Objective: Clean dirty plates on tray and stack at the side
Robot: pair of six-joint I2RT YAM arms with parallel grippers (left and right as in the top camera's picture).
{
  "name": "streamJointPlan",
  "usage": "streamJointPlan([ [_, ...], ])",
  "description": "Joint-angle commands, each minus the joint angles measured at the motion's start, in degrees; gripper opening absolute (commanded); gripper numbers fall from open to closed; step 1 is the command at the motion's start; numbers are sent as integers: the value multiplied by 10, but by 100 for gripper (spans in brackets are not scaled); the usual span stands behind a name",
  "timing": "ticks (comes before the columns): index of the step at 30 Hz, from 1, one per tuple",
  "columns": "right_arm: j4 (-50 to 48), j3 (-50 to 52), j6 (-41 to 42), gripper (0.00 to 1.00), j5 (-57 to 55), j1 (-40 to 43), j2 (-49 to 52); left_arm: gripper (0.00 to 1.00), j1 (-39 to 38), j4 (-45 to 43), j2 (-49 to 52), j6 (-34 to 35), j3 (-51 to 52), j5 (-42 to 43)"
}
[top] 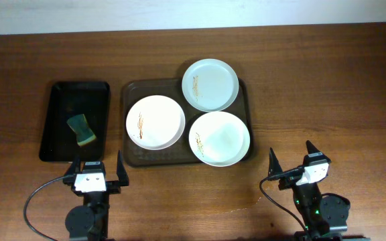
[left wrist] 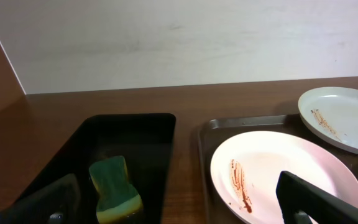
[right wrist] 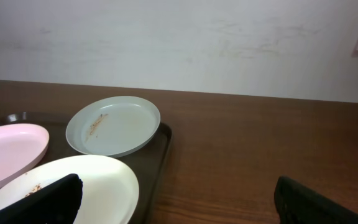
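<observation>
The left gripper and right gripper are sitting wide open, empty, near three white plates lying on the brown tray.

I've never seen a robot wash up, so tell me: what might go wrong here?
The three plates crowd the tray; scrubbing or lifting one could nudge its neighbours. The far plate sits over the tray's back rim, so a push might slide it off. The left end effector could misgrip the small sponge.
</observation>
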State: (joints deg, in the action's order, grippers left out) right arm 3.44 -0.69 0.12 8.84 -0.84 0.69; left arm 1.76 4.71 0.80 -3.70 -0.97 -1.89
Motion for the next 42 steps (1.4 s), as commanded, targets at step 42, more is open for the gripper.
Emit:
streamJointPlan([
  [42,-86,-196,-12,98,93,-3,143,99,3,-431,287,-5,-128,17],
])
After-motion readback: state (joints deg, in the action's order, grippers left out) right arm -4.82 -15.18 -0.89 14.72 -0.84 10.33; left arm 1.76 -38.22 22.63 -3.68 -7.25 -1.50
